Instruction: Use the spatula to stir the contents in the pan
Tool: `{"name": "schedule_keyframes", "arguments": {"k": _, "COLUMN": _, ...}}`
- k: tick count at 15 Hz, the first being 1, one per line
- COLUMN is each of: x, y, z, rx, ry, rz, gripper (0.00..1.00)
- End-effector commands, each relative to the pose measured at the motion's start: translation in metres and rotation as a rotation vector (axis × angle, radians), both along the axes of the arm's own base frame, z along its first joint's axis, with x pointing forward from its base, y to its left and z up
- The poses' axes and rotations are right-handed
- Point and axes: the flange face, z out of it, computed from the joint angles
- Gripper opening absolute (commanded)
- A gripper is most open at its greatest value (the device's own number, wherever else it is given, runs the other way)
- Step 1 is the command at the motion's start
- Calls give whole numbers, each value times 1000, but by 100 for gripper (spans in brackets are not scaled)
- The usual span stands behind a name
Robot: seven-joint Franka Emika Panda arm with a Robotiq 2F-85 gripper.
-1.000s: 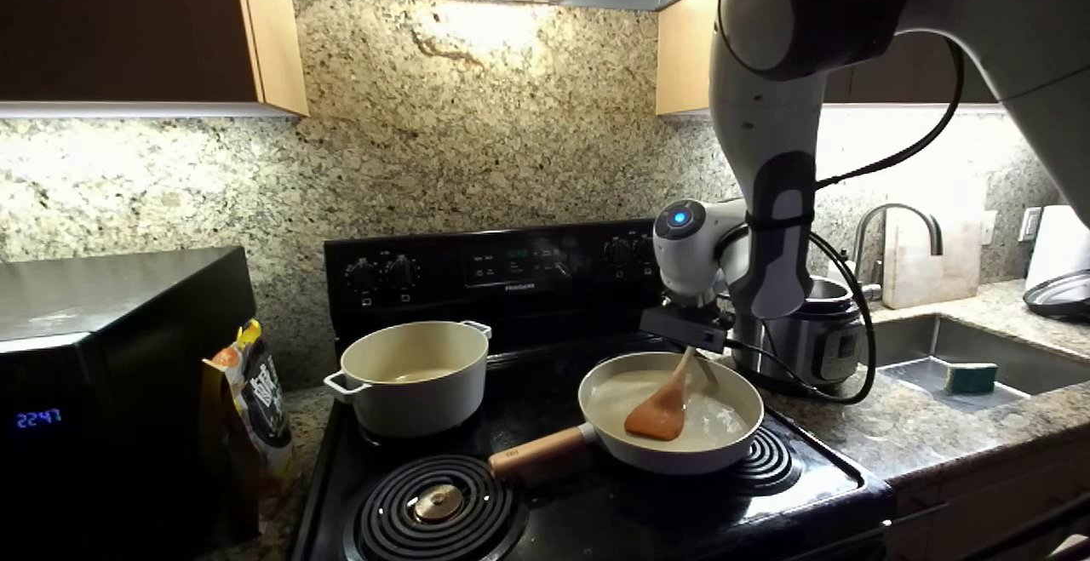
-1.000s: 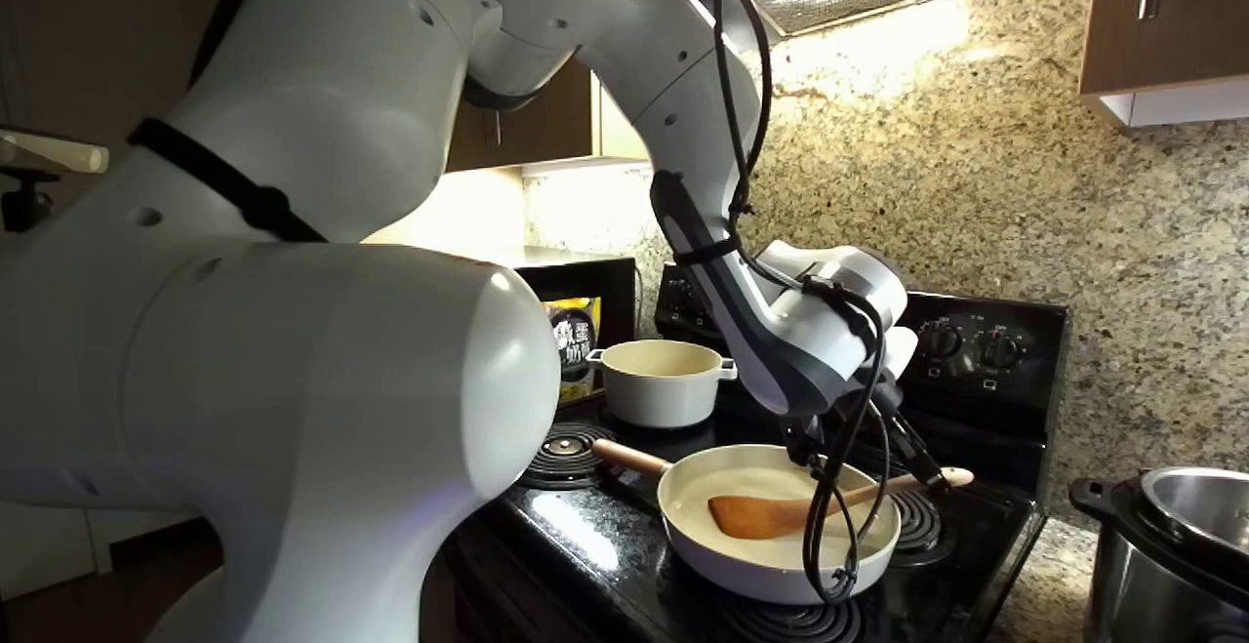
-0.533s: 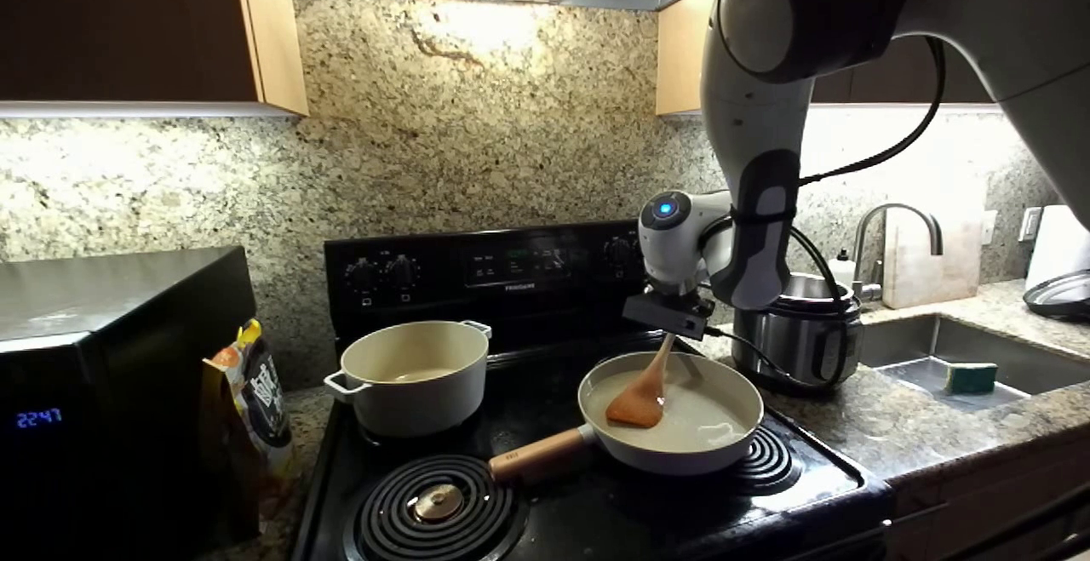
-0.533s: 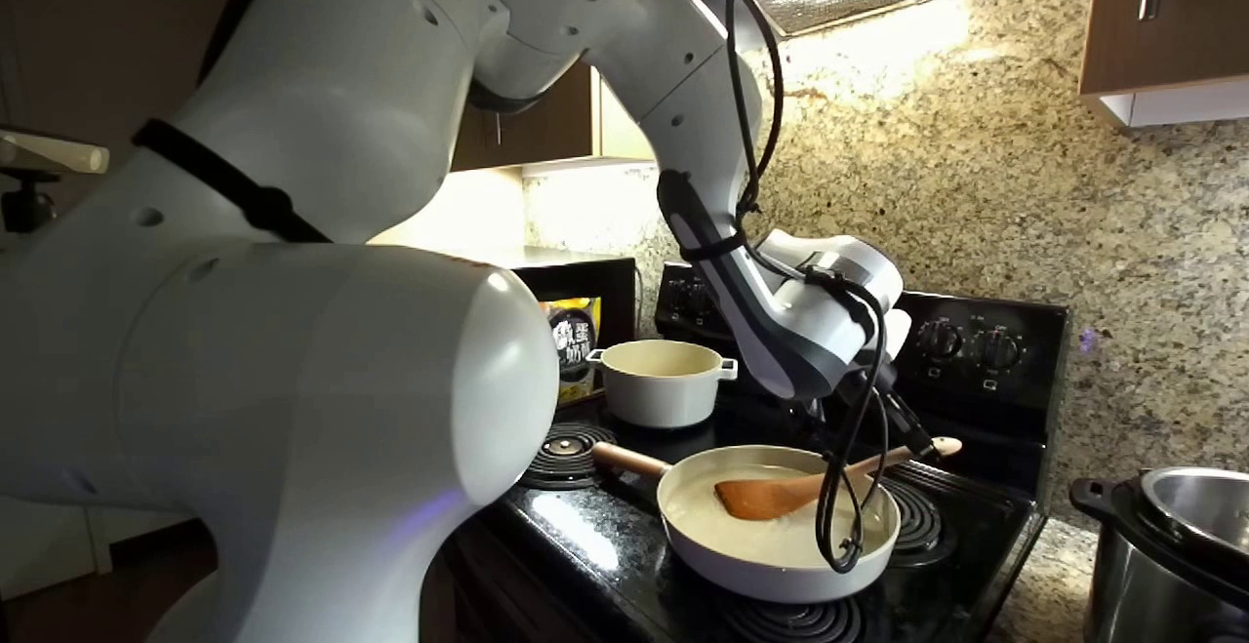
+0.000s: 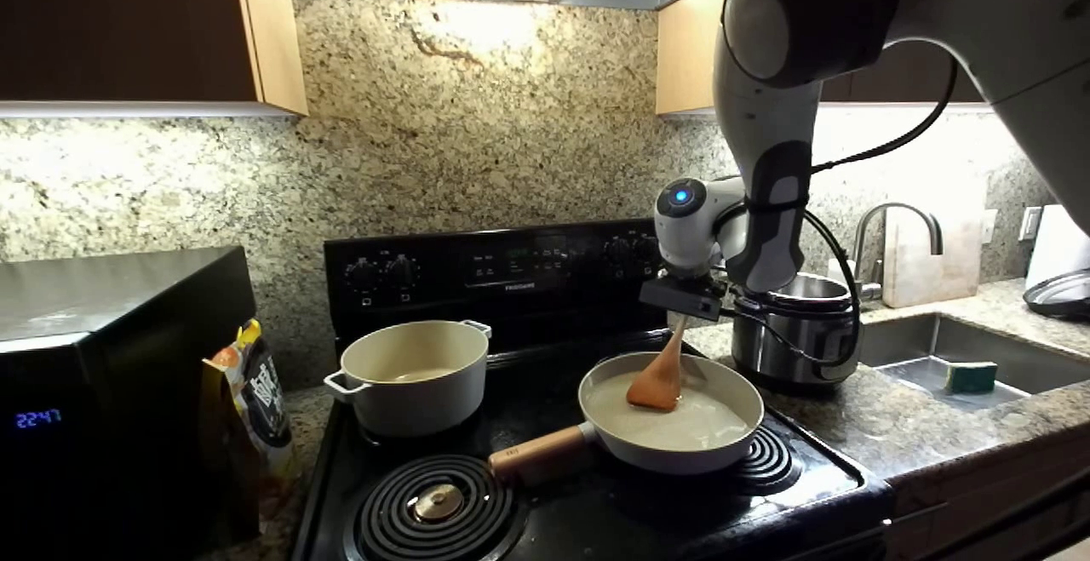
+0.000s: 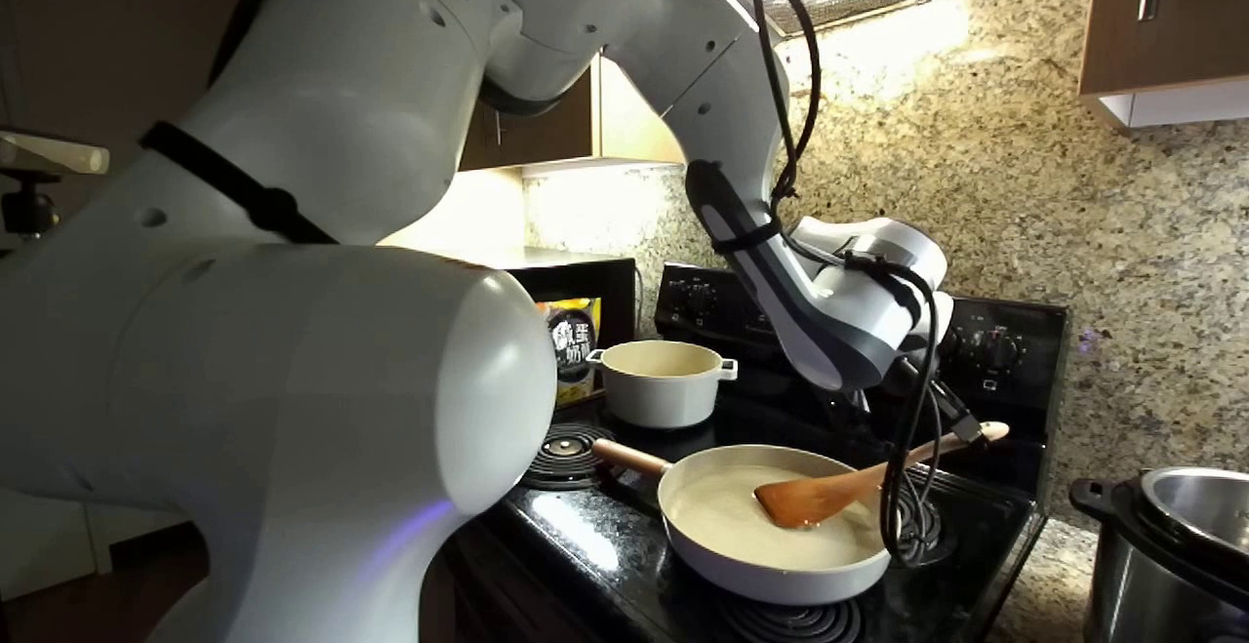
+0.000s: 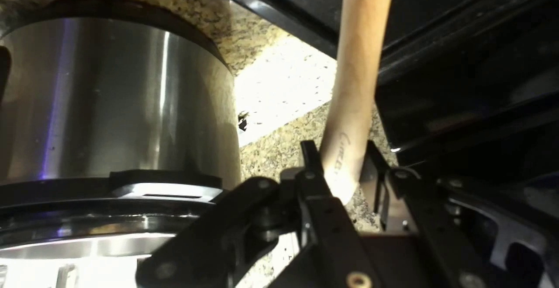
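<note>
The spatula slants into the pan, its orange-brown blade low over the rear half in both exterior views. Whether the blade touches the contents, a pale whitish layer covering the pan's floor, I cannot tell. My gripper is shut on the end of the spatula's handle, with a finger on each side of the wood in the wrist view. In an exterior view the gripper sits above and behind the pan's rim; a dark housing mostly hides the fingers in an exterior view.
A cream pot with side handles stands on the stove left of the pan. A steel cooker stands close beside my gripper on the counter. An arm cable hangs down at the pan's edge. The pan's wooden handle juts out frontward.
The spatula's blade has swung toward the pan's handle side and then back, ending farther to the rear and higher. My gripper has risen a little with it, keeping its hold.
</note>
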Motion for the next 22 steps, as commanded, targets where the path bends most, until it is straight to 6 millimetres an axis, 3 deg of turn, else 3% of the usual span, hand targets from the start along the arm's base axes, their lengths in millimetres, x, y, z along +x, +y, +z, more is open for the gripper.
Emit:
{"name": "schedule_keyframes", "arguments": {"k": 1, "x": -15, "y": -32, "z": -10, "rx": 0, "ry": 43, "rz": 10, "gripper": 10}}
{"name": "schedule_keyframes", "arguments": {"k": 5, "x": -32, "y": -43, "z": -27, "rx": 50, "ry": 70, "rz": -11, "gripper": 11}}
{"name": "schedule_keyframes", "arguments": {"k": 9, "x": -38, "y": -19, "z": -32, "rx": 98, "ry": 74, "rz": -2, "gripper": 11}}
{"name": "schedule_keyframes", "arguments": {"k": 18, "x": -17, "y": 35, "z": -8, "rx": 83, "ry": 17, "rz": 15, "gripper": 11}}
{"name": "schedule_keyframes", "arguments": {"k": 22, "x": -2, "y": 47, "z": -8, "rx": -2, "ry": 26, "rz": -6, "gripper": 11}}
